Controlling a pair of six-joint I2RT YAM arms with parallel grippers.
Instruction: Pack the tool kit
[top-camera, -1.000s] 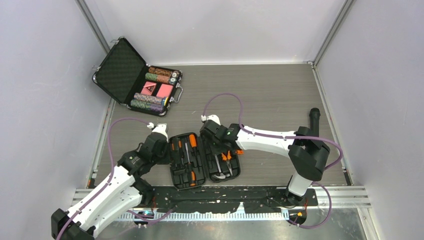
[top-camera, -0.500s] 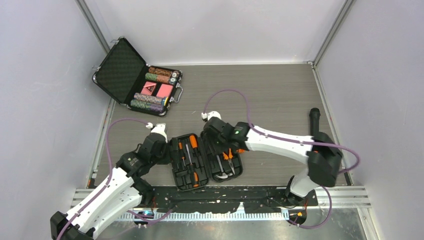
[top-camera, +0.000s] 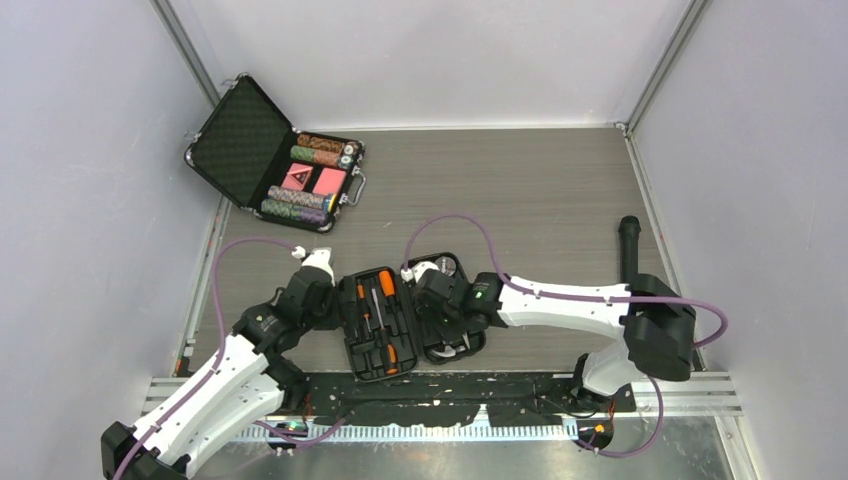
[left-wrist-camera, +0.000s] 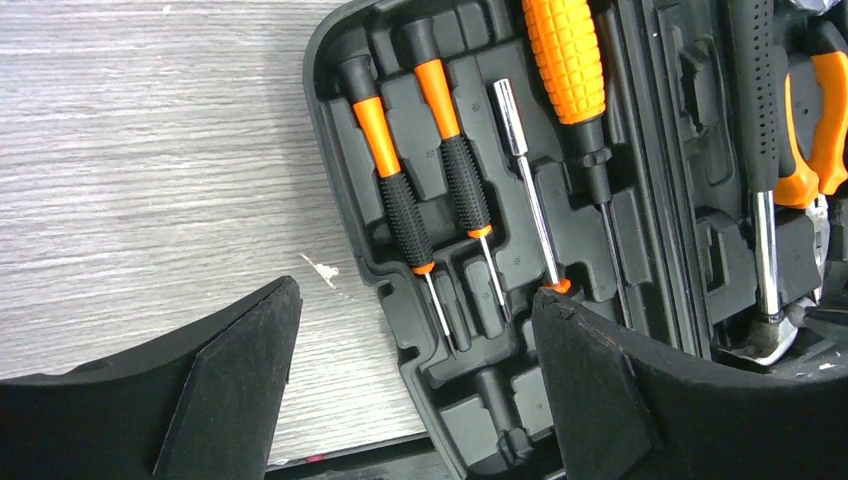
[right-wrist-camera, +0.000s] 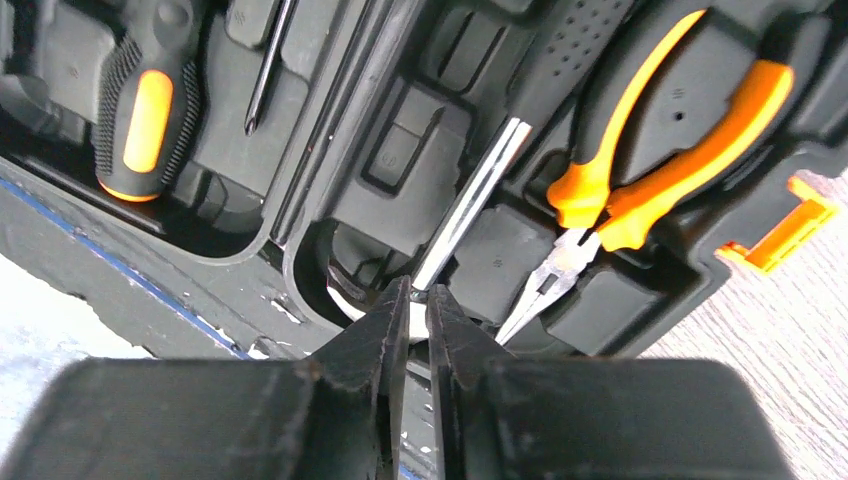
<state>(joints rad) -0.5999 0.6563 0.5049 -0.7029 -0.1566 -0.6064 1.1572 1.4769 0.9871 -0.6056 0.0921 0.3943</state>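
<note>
Seating tools in the open tool kit (top-camera: 348, 335)
It lies on the counter (top-camera: 540, 200); right gripper (right-wrist-camera: 418, 300) nearly closed at the chrome shaft (right-wrist-camera: 470, 205), left gripper (left-wrist-camera: 415, 295) wide, empty; next, press home, fold shut

Left end effector (left-wrist-camera: 415, 310) gapes wide left of the tool kit (top-camera: 350, 350); right end effector (right-wrist-camera: 418, 300), pinched nearly together, hangs over its right half.

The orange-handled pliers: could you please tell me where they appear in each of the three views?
Top external: hidden beneath the right gripper, over the tool kit's right half.
Left wrist: the pliers sit at the right edge, upper half.
Right wrist: upper right, nose pointing down-left.
Shared landmark: the tool kit's black moulded tray.
</note>
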